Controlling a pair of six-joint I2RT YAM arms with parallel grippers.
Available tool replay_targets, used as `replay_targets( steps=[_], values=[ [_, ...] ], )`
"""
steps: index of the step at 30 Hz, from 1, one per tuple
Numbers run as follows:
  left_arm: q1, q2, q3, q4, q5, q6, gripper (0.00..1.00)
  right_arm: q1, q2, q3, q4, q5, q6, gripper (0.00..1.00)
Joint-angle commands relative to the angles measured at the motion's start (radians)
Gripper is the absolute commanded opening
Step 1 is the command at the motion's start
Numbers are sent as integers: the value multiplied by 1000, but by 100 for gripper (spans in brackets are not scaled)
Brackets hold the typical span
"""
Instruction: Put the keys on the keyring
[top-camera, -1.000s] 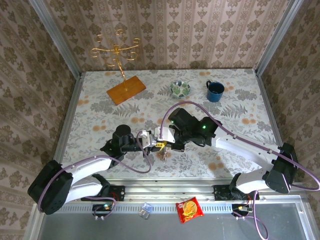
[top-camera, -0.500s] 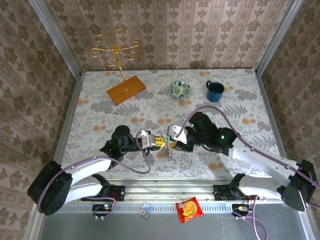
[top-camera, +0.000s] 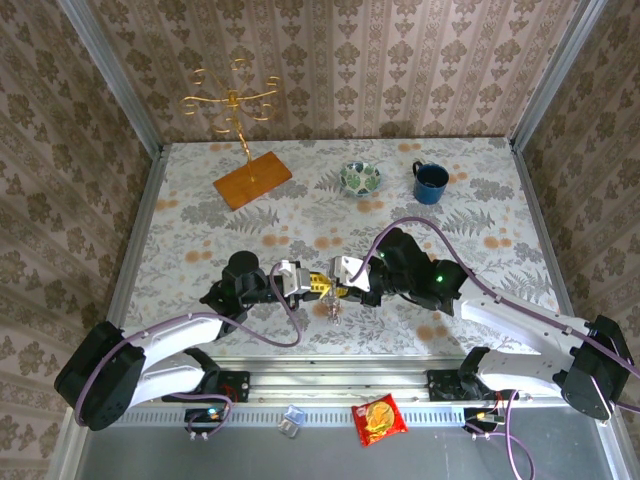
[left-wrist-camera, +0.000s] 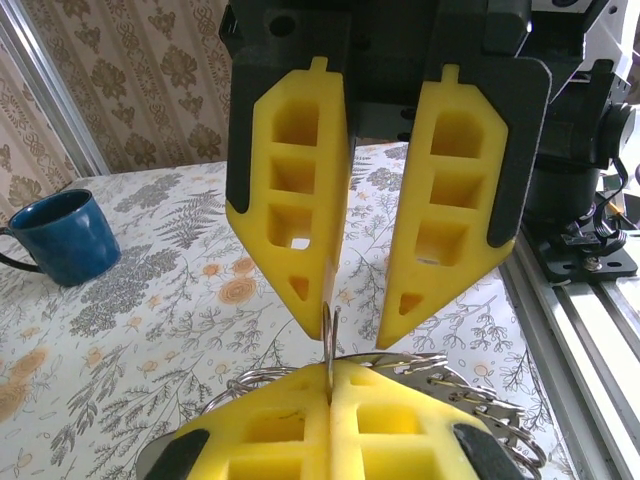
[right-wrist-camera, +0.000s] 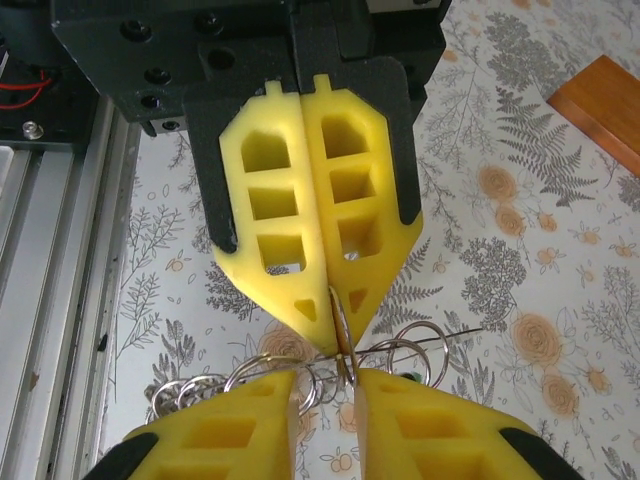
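My left gripper (top-camera: 320, 285) is shut on the keyring (left-wrist-camera: 329, 335), a thin steel ring held edge-on between the yellow pads (left-wrist-camera: 270, 425). From it hang several linked rings (right-wrist-camera: 395, 352) and a ball chain (left-wrist-camera: 480, 400), dangling over the table (top-camera: 330, 310). I cannot pick out the keys in that bunch. My right gripper (top-camera: 338, 291) faces the left one tip to tip and is open. The keyring (right-wrist-camera: 343, 335) stands in the gap, close to its right finger (right-wrist-camera: 440, 425) and apart from the other (right-wrist-camera: 225, 430).
A blue mug (top-camera: 431, 181), a patterned bowl (top-camera: 360, 177) and a gold stand on a wooden base (top-camera: 252, 178) sit at the back of the table. A snack packet (top-camera: 380, 418) lies beyond the aluminium rail (right-wrist-camera: 50, 300) at the near edge.
The right arm pulled back to the right from over the left gripper, opened its jaws, then edged left until they straddle the ring. The left gripper stayed shut in place.
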Motion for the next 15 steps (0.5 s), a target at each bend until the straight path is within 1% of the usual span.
replay_targets(
  steps=[1,6,9,11,12,13,15],
  values=[
    [-4,-5,-6,56,34,-24,0,9,8,19,36,-16,-18,21],
    [-4,3,-5,70,40,-30,0,14,14,23,48,-24,-15,19],
    [-4,7,-3,76,41,-32,0,16,25,31,51,-36,-15,12],
    [-4,9,-3,79,41,-34,0,17,33,38,46,-50,-17,2],
    [-4,7,-5,79,37,-32,0,17,35,43,39,-54,-19,0],
    [-4,5,-5,79,27,-32,0,18,37,48,28,-55,-24,0],
    [-4,-2,-9,79,8,-29,7,20,39,61,4,-51,-33,0]
  ],
)
